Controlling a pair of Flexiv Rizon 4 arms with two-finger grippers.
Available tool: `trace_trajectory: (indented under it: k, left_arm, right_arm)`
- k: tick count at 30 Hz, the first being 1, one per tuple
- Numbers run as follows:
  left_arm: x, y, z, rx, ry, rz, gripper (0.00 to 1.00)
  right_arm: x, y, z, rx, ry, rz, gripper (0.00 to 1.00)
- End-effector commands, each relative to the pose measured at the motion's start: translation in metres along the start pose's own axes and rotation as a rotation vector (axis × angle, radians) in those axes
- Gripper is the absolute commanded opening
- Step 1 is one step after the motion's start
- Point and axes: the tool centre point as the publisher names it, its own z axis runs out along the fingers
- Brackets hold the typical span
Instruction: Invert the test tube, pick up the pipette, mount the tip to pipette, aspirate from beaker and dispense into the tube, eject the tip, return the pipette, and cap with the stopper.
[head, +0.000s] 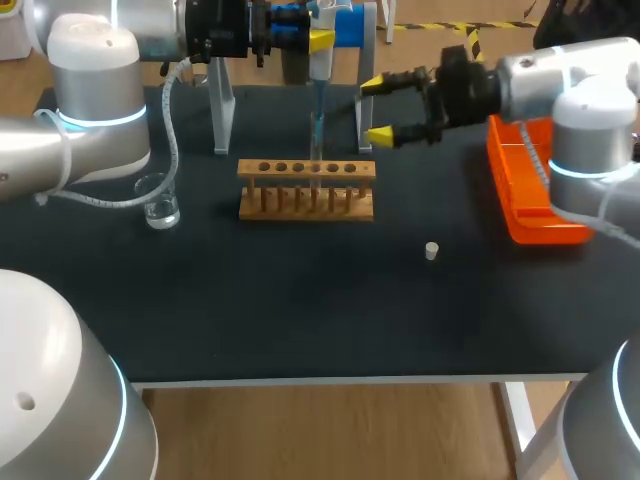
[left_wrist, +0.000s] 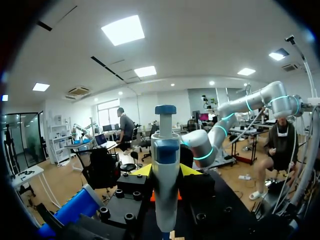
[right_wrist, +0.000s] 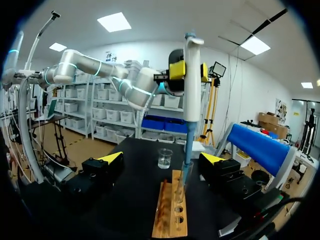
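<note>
Head view has the left claw (head: 318, 42) up at the back of the worktop (head: 300, 300), clamped on the pipette (head: 320, 65), which hangs straight down. In the left wrist view the yellow fingertips (left_wrist: 142, 170) press on the white body from both sides, with the blue plunger cap sticking up above them.

The tip (head: 316, 125) is mounted and points down at the wooden rack (head: 262, 211), right over one of the middle holes. The test tube (right_wrist: 180, 187) stands upright in that hole. From the right wrist view the thin end of the tip looks to be at the tube's mouth or just inside it. Can't really tell which.

The right claw (head: 383, 110) hovers just beside the pipette, on the rack's right, turned sideways. Its two fingers are spread wide with nothing between them. It isn't touching the pipette or the rack.

The beaker (head: 160, 205) sits on the worktop to the left of the rack, near but apart from it, with a bit of clear liquid at the bottom.

The stopper (head: 431, 250) is lying on its own on the dark mat, in front of the rack and off to the right, well apart from the tube.

An orange tray (head: 530, 215) sits at the right edge, under the right arm.
</note>
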Motion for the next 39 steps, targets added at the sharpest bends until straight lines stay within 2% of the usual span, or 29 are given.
trace_trajectory:
  k: [1, 14, 24, 30, 39]
  left_arm:
    - [-0.001, 0.0, 0.0, 0.001, 0.001, 0.0, 0.0]
    - [-0.001, 0.0, 0.0, 0.001, 0.001, 0.0, 0.0]
    - [-0.001, 0.0, 0.0, 0.001, 0.001, 0.0, 0.0]
    - [-0.001, 0.0, 0.0, 0.001, 0.001, 0.0, 0.0]
    - [-0.001, 0.0, 0.0, 0.001, 0.001, 0.0, 0.0]
  right_arm:
    - [-0.01, -0.012, 0.019, 0.025, 0.016, 0.003, 1.0]
    - [-0.023, -0.038, 0.049, 0.122, -0.021, 0.013, 1.0]
    - [-0.039, -0.049, 0.072, 0.176, -0.04, 0.007, 1.0]
    - [-0.041, -0.056, 0.086, 0.21, -0.042, -0.016, 1.0]
    - [-0.046, -0.071, 0.091, 0.256, -0.085, 0.021, 1.0]
